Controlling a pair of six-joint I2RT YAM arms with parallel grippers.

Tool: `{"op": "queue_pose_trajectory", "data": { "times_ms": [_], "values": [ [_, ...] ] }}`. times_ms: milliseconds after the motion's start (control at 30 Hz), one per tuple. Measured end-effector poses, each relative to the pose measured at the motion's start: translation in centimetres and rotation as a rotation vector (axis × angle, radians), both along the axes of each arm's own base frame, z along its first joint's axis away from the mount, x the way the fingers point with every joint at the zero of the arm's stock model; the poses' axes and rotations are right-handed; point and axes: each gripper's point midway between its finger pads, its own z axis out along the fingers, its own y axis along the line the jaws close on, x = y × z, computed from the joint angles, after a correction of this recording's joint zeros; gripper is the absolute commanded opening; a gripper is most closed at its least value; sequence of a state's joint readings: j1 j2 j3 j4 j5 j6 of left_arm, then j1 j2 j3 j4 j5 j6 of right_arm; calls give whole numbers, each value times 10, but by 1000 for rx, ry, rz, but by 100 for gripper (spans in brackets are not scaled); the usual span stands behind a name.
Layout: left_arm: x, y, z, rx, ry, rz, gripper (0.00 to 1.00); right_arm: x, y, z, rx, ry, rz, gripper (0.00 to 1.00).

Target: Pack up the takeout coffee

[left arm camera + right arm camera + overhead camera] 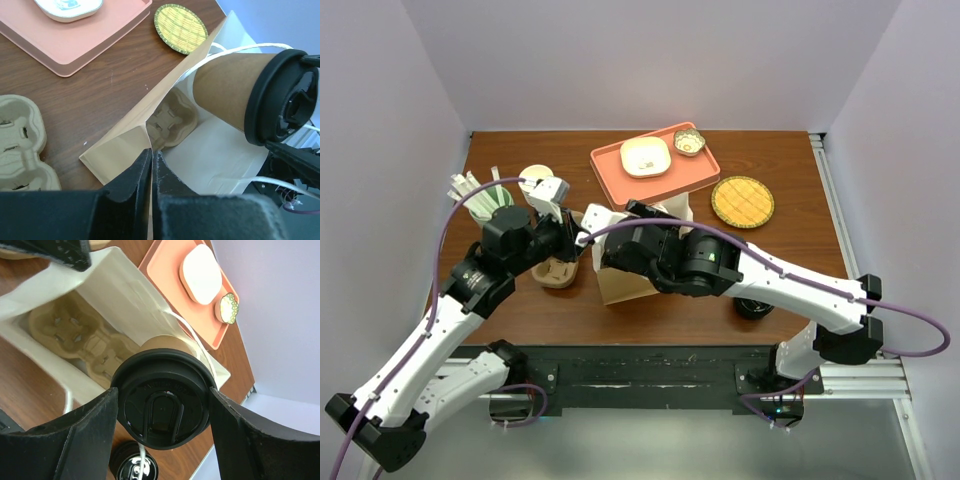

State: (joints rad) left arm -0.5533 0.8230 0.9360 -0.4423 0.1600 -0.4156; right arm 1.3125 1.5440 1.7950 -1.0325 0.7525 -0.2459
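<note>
My right hand [162, 420] grips the takeout coffee [225, 85] above the bag [125, 145], left hand [151, 165] pinching its rim; losing that pinch, I risk the mouth folding shut.

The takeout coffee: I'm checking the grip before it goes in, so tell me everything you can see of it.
The takeout coffee is a brown paper cup with a glossy black plastic lid snapped on. The right gripper holds it by the lid's rim, jaws either side. Its base points into the open mouth of the paper bag, towards the pulp carrier inside; it is not yet seated.
</note>
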Motion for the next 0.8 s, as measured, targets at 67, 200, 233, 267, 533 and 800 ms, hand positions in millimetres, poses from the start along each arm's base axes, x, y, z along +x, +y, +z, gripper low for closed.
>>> {"op": "queue_pose_trajectory", "data": {
  "times_ms": [67,200,233,267,533,800],
  "values": [
    [3,0,1,4,0,5,26,4,-1,-3,4,14,-3,55],
    [14,-4,10,11,12,24,32,3,-3,-20,-8,53,12,54],
    [16,-5,11,15,17,29,32,2,-4,-23,-14,60,15,54],
    [19,-5,12,22,26,35,33,0,-3,-27,-18,70,21,54],
    [30,-5,1,107,131,67,34,-3,5,-29,17,93,41,53],
    [32,-5,-11,181,191,49,8,-7,9,-35,56,119,44,52]
  ]
}}
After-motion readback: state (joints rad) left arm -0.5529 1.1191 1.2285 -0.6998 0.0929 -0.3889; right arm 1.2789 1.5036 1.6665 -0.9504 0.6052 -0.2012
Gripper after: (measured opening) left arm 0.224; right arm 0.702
